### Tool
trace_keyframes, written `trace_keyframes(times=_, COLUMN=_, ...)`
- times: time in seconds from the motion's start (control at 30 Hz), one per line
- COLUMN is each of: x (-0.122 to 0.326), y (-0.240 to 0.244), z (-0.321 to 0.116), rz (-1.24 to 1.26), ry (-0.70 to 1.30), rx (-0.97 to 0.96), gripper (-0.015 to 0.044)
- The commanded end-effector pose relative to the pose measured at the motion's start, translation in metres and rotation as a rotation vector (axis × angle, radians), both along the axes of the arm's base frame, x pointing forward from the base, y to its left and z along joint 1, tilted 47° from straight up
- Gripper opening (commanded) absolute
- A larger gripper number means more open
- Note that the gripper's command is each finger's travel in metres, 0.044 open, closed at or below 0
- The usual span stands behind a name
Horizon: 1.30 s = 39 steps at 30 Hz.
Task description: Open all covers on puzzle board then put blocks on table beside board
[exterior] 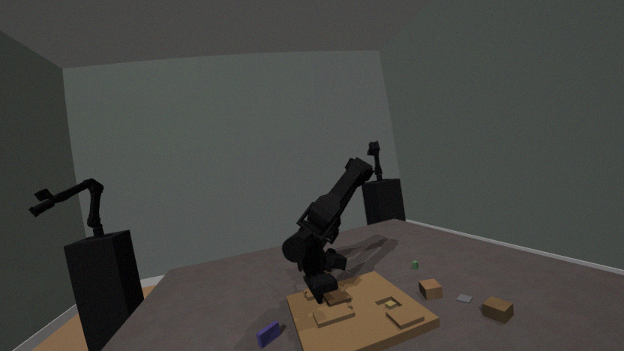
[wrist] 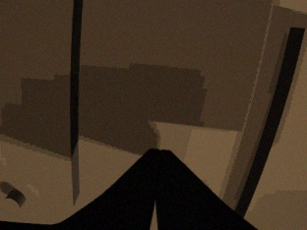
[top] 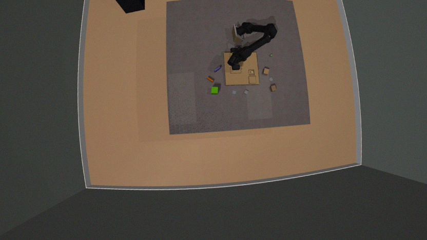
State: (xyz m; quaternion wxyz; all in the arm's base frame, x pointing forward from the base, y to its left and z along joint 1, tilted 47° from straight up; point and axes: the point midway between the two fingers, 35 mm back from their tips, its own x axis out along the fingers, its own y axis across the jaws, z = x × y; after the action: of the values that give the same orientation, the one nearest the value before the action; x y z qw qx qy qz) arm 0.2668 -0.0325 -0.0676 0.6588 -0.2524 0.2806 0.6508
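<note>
You have one well open at the lower right of the tan wooden puzzle board (top: 244,80) (exterior: 366,338), its small yellow block (top: 252,72) (exterior: 390,304) still inside and unlifted; other covers' progress is unclear. Your black fingers (top: 232,63) (exterior: 319,300) are closed, empty.

Board (top: 241,81) (exterior: 361,337): tan, flat on table. Block (top: 252,72) (exterior: 390,304): yellowish, seated in open well; cover (top: 252,79) (exterior: 406,317) beside it.
</note>
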Motion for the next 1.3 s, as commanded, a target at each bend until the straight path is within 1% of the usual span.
trace_keyframes(times=0.0, x=-0.001, y=0.003, z=-0.001, rz=-0.005, ry=0.005, rx=0.005, gripper=0.0000)
trace_keyframes(times=1.27, x=0.004, y=0.028, z=0.026, rz=-0.006, ry=0.006, rx=0.002, gripper=0.0000)
